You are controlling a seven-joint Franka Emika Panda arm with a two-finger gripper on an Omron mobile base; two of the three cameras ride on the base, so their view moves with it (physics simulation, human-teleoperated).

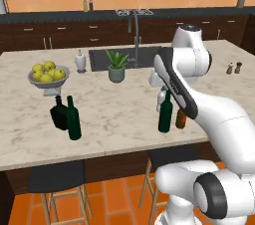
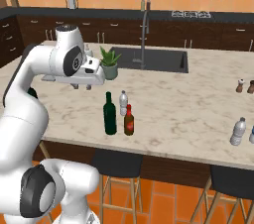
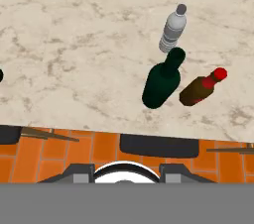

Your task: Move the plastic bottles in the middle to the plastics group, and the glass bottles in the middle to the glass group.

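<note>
Overhead, the gripper [image 2: 83,85] hung with its fingers wide apart and empty, up and to the left of the green wine bottle [image 2: 109,114], brown bottle [image 2: 129,121] and water bottle [image 2: 123,103] bunched mid-counter, so it needed a straight descent onto one neck without knocking its neighbours.

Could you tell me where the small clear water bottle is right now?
The water bottle stands upright mid-counter near the front edge, just behind the green wine bottle and the brown bottle; in the hand view it is the one farthest from the edge.
</note>
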